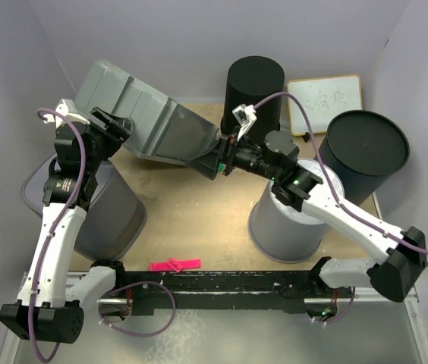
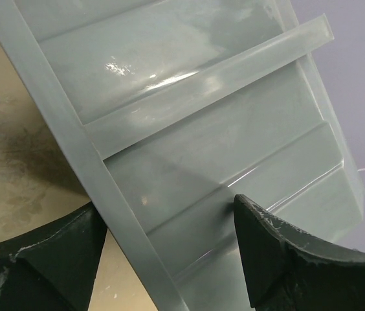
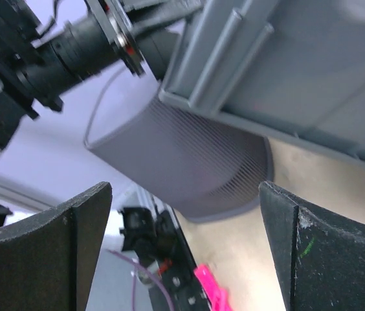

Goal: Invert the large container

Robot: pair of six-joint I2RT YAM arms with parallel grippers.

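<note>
The large container (image 1: 146,114) is a pale grey ribbed tub, lying tilted at the back left of the table with its ribbed outer side facing up. My left gripper (image 1: 115,125) is at its left end, open. In the left wrist view the container's rim (image 2: 105,188) runs through the gap of the left gripper (image 2: 169,253), whose jaws stand wide on either side. My right gripper (image 1: 212,163) is at the container's lower right corner, open. Nothing lies between the jaws of the right gripper (image 3: 186,214), and the container (image 3: 286,58) is above and beyond them.
A ribbed grey bin (image 1: 100,205) stands under the left arm, also seen as the ribbed bin (image 3: 189,162). A grey bin (image 1: 290,220), two black bins (image 1: 254,80) (image 1: 364,152) and a whiteboard (image 1: 324,98) crowd the right. A pink clip (image 1: 174,265) lies at the near edge.
</note>
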